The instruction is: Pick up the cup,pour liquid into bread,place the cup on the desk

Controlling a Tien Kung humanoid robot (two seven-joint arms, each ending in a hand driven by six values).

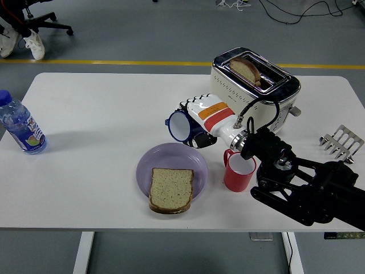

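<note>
The white rectangular worktop (102, 114) carries everything here. The largest item on it is one cream-and-chrome two-slot toaster (255, 90) at the back, right of centre, with a slice of brown toast (246, 69) standing in a slot. The robot's black right arm (311, 194) reaches in from the lower right; the left arm is out of view. Near the middle sits one round lilac plate (171, 165) holding one flat slice of brown bread (171, 189). At the far left edge stands one clear plastic water bottle with a blue cap (20, 125); at the right edge lies one small metal toast rack (341, 142). There are two cups: a red mug (238, 171) upright on the worktop just right of the plate, and a dark blue enamel cup (183, 125).

The right hand (208, 119), white with orange stripes, has its fingers (191, 105) wrapped around the blue cup, holding it in the air just beyond the plate's far rim. The cup lies tipped on its side, its long axis roughly level and its white mouth facing left and slightly towards the camera. The bread lies nearer than the cup's mouth, so a pour likely needs the cup brought closer over the slice.
</note>
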